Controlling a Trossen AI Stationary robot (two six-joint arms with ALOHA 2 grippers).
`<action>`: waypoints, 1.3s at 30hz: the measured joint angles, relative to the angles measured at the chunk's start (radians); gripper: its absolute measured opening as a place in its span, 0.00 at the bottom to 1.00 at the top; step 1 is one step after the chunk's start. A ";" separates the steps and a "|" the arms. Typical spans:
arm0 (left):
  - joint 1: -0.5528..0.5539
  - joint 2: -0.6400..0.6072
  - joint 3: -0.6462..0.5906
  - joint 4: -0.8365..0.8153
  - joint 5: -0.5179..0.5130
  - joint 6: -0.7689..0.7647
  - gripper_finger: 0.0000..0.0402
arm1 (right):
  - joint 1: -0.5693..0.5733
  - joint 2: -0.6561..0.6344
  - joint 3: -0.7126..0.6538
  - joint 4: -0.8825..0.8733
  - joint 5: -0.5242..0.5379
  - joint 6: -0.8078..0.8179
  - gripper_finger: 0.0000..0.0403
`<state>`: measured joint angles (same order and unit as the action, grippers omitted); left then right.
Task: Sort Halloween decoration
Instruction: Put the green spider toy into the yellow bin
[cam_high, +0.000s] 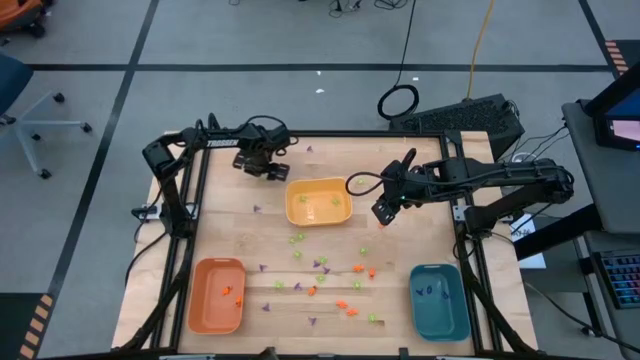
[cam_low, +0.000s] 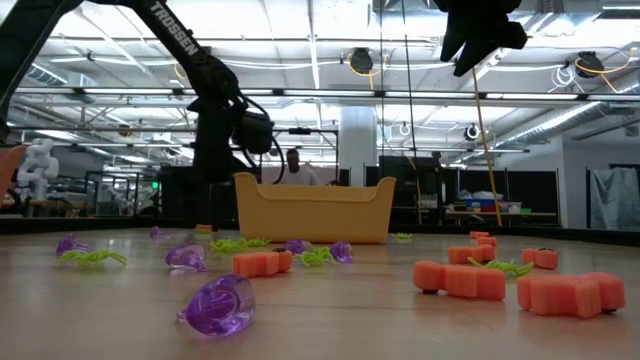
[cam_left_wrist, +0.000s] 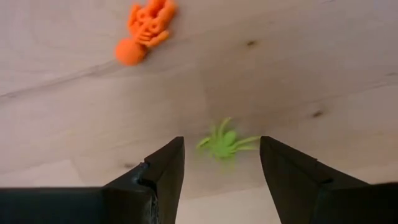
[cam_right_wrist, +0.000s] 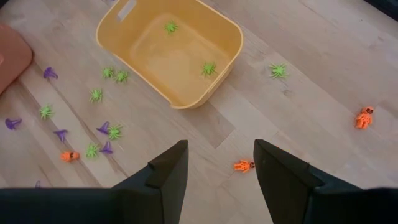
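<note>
Small Halloween decoration pieces (cam_high: 322, 268), green spiders, purple hats and orange figures, lie scattered on the wooden table between the trays. My left gripper (cam_high: 262, 168) points straight down at the far left, just left of the yellow tray (cam_high: 345, 212). It is open, and its fingers stand on either side of a green spider (cam_left_wrist: 225, 143) lying flat on the wood, without touching it. An orange figure (cam_left_wrist: 146, 31) lies close by. My right gripper (cam_high: 385, 210) hangs open high above the table, right of the yellow tray, with nothing between its fingers (cam_right_wrist: 221, 143).
The yellow tray (cam_right_wrist: 231, 46) holds two green spiders. An orange tray (cam_high: 200, 300) at the near left holds orange pieces, and a teal tray (cam_high: 455, 310) at the near right holds purple ones. A cable loop lies beyond the far edge and a keyboard beyond the right edge.
</note>
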<state>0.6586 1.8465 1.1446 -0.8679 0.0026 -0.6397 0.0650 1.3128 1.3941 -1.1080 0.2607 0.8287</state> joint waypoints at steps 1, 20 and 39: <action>0.000 0.000 0.000 0.007 0.005 0.002 0.50 | 0.000 0.000 0.000 0.000 0.000 -0.002 0.42; -0.044 0.000 0.000 0.006 -0.027 0.053 0.50 | 0.000 0.000 0.000 0.000 0.001 -0.004 0.42; -0.046 0.000 0.000 0.022 -0.021 0.101 0.34 | 0.000 0.000 0.000 0.001 0.000 0.004 0.42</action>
<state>0.6128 1.8462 1.1446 -0.8455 -0.0188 -0.5386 0.0647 1.3128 1.3941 -1.1072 0.2607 0.8330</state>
